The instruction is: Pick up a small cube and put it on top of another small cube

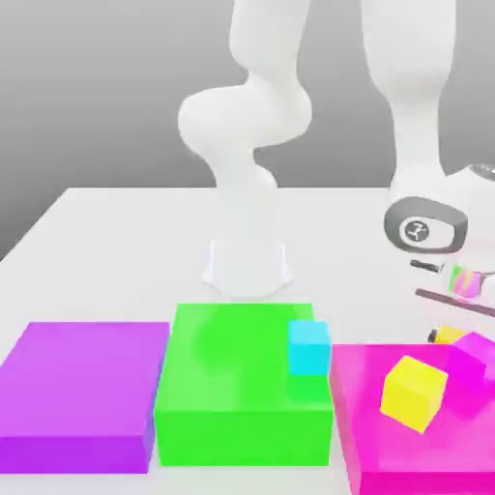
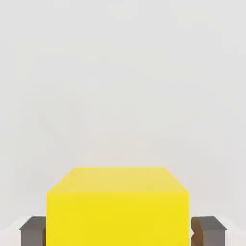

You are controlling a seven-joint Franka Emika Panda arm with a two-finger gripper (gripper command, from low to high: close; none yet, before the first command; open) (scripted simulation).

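One small cube point(image 2: 117, 211) sits clamped between claw point(image 2: 117, 230) fingers point(image 2: 32, 230), pads on opposite faces for a centred hold; held near desk point(image 1: 116, 242) right edge w/ cyan cube point(image 1: 309, 346) as probable stack target

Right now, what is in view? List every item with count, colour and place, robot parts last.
Table: one, white, under everything.
Purple slab: one, at the exterior view's left.
Green slab: one, in the middle.
Magenta slab: one, at the exterior view's right.
Cyan cube: one, on the green slab's right edge.
Lemon-yellow cube: one, tilted, on the magenta slab.
Magenta cube: one, at the magenta slab's far right.
Golden-yellow cube: one, between the fingers in the hand view; a sliver at.
Arm: one, white, base behind the green slab.
Gripper: one, grey fingers against the golden-yellow cube's sides.
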